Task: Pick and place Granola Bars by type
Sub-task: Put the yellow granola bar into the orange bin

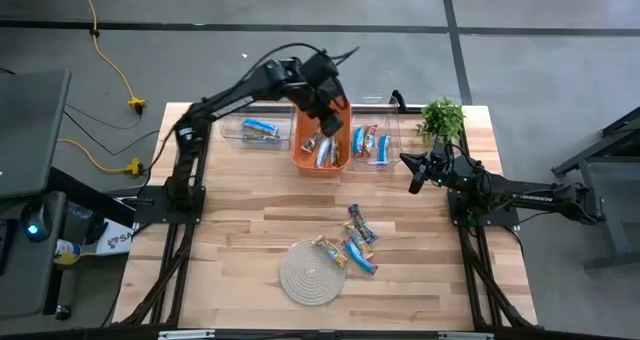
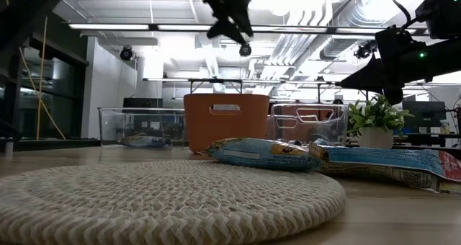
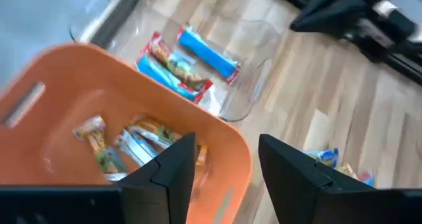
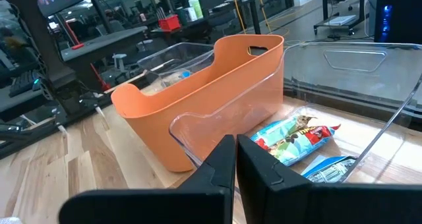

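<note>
Overhead, the left gripper (image 1: 325, 105) hangs above the orange plastic bin (image 1: 303, 156) at the counter's far side, fingers (image 3: 173, 168) parted and empty, several tan-wrapped granola bars (image 3: 125, 145) lying directly below in the bin. The unsorted shiny-wrapped bars (image 1: 358, 242) lie nearer, beside the round coiled rope mat (image 1: 312, 271), axes mixed. The right gripper (image 1: 414, 176), fingers closed on nothing, waits by the clear right-hand bin (image 1: 391, 130), likely closer to them.

Pale wooden table (image 1: 250, 230) of smooth jointed planks. Matt orange plastic bin (image 4: 198, 99), flanked by clear glossy plastic bins (image 4: 356, 85). Shiny crinkled foil-like wrappers on granola bars (image 3: 178, 66). Rough coiled rope mat (image 2: 158, 202) in front of orange bin. Matt black plastic fingers (image 3: 290, 171).
</note>
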`<state>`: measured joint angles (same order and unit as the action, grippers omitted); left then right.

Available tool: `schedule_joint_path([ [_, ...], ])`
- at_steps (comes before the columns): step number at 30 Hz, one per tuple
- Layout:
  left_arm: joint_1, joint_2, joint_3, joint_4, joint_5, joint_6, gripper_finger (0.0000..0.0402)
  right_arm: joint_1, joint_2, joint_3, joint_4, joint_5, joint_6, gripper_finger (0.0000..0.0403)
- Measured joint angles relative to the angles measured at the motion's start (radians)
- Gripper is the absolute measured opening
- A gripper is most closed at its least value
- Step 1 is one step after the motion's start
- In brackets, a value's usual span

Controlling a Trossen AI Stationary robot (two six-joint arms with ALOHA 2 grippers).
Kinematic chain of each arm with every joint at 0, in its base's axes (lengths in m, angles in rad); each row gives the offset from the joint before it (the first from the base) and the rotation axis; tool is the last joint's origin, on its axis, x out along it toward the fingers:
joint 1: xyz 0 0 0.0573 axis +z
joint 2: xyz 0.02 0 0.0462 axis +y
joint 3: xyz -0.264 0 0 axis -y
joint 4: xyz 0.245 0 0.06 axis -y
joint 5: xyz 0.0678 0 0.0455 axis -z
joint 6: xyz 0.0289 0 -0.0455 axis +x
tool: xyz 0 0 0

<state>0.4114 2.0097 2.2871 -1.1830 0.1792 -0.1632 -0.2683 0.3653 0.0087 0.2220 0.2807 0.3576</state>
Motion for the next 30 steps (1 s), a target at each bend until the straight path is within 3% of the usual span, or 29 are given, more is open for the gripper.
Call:
schedule_joint_path([
  [6, -0.028, -0.094, -0.007, -0.131, 0.090, 0.186, 0.0161, 0.000, 0.000, 0.000, 0.000, 0.000, 0.000, 0.0000],
  [14, -0.185, -0.107, -0.008, -0.274, 0.151, 0.552, 0.0161, 0.000, 0.000, 0.000, 0.000, 0.001, 0.000, 0.0000],
  [22, -0.367, -0.098, -0.104, -0.266, 0.032, 0.748, 0.0161, 0.000, 0.000, 0.000, 0.000, 0.000, 0.000, 0.0000],
  [30, -0.508, -0.094, -0.334, -0.116, -0.038, 0.769, 0.0161, 0.000, 0.000, 0.000, 0.000, 0.000, 0.000, 0.0000],
])
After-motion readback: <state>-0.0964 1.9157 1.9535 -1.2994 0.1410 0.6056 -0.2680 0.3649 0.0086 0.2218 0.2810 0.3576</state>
